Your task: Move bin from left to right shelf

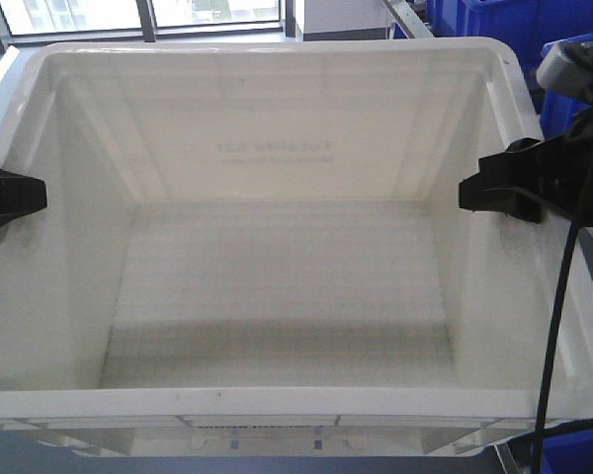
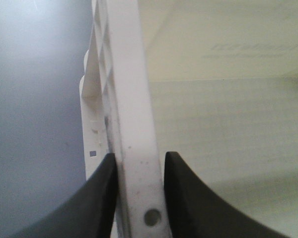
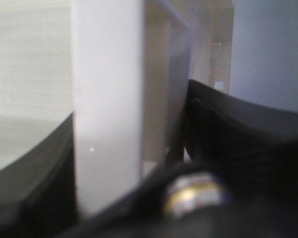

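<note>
The bin (image 1: 277, 118) fills almost the whole front view: a big white crate, empty, its grid floor bare and its black print showing faintly, reversed, through the far wall. It sits square to the camera between the two arms. Whether it is lifted or resting on something I cannot tell, as nothing beneath it shows. The right shelf shows in part at the right edge of the front view.

Each short end wall is pinched at its rim. The left gripper (image 2: 140, 158) straddles the ribbed left rim, one black finger inside the crate and one outside, jaws closed tight against the plastic. The right gripper (image 3: 131, 129) does the same on the opposite rim, jaws clamped on the white edge.

Beyond the crate, dark blue crates (image 1: 474, 20) stand close at the upper right, and a black cable (image 1: 558, 326) hangs from the right arm down past the bin's right corner.

The risks, as I judge them:
- Two narrow pinches on a thin rim form a pivot line, so a quick start or stop could let the bin swing or tip.
- If the arms travel unevenly, the walls may flex and a rim could slip out of one grip.
- Moving rightward brings the bin toward the blue crates and the dangling cable, where it could knock or snag.
</note>
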You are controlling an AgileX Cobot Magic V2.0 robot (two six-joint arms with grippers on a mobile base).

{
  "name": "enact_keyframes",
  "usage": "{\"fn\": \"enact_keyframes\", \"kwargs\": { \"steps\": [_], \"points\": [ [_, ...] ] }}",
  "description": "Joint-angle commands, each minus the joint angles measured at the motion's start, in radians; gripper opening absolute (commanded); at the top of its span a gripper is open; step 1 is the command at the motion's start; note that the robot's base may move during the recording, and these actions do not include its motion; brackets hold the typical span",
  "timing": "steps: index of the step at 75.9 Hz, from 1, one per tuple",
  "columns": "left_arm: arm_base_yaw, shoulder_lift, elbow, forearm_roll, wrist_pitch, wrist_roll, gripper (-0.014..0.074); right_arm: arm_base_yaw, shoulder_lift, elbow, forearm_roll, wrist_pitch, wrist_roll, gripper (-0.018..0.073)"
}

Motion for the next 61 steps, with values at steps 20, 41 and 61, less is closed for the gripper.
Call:
{"fn": "enact_keyframes", "kwargs": {
  "steps": [20,41,61],
  "points": [
    [-0.008,-0.029,-0.044,-0.076,-0.13,0.016,-0.0006,0.003,-0.033,-0.045,0.112,-0.076,-0.028,-0.0006],
    [-0.008,-0.029,-0.044,-0.076,-0.13,0.016,-0.0006,0.003,-0.033,-0.044,0.112,-0.076,-0.028,-0.0006],
    [-0.008,-0.029,-0.044,-0.076,-0.129,0.016,-0.0006,0.003,-0.033,-0.044,0.112,-0.076,-0.028,-0.0006]
  ]
}}
